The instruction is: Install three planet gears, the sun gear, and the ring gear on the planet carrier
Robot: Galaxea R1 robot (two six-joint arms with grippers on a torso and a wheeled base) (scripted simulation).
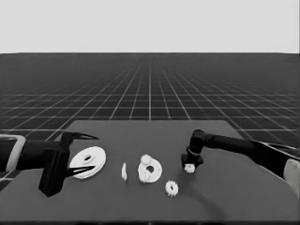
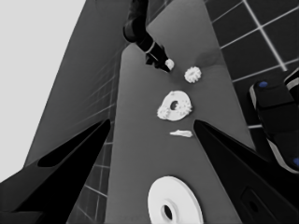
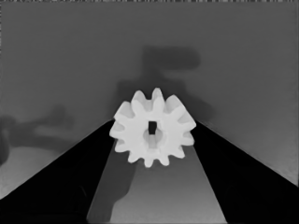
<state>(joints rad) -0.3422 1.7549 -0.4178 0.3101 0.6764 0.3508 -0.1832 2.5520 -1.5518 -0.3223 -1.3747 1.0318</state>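
We see the right gripper closed on a planet gear, its fingers pinching it right of the smaller round part, which carries gears; another gear lies near; the left gripper waits, fingers spread, over the larger round part.

Dark table — both round parts, thin white piece, loose gear.
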